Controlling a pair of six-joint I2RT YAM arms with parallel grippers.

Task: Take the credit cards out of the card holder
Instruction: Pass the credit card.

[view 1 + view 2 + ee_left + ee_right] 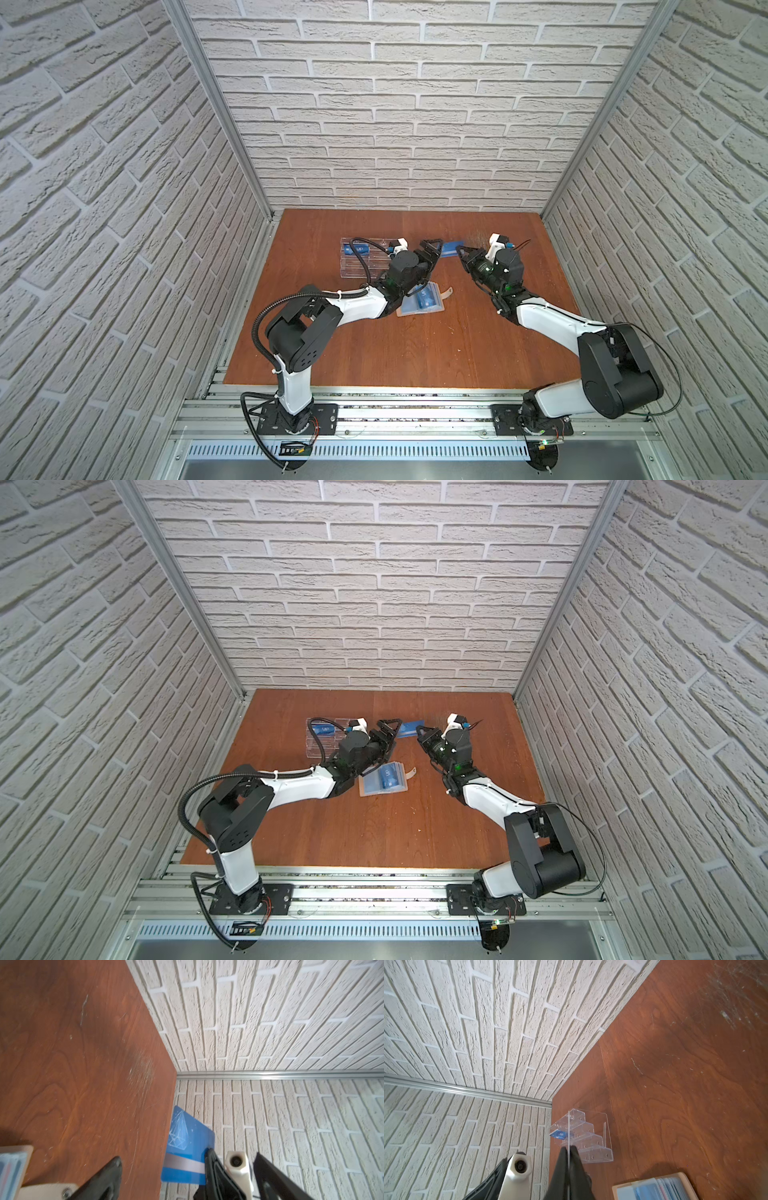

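Cards come first for us: one blue credit card (452,248) is held up off the wooden table (374,353), pinched at one end by the right gripper (460,250), whose jaws are clenched flat on it. In the right wrist view we see that card edge-on, a thin line running out from between the closed fingers (576,1167). In the left wrist view the same card (187,1147) shows its face, with a white line-drawn gem and a pale stripe, against the brick-pattern wall (291,1022).

The left gripper (432,252) sits just beside the card's free end. Its jaws are spread wide and grip nothing. One of its fingers (110,1176) stands well clear of the card in its own wrist view.

The card holder (419,309) lies open on the table, near the left forearm and nearer to us than both grippers. Its clear sleeve pages are fanned and its snap strap (446,293) sticks out to one side. A sleeved card (424,298), blue with white lettering, shows on top. We cannot tell how many more sit under it.

Beyond the left arm stands the clear acrylic rack (361,266), tiered like steps in the right wrist view (591,1147). A racked card (356,249), also blue, sits in one of its far slots. Both top views show the same layout.
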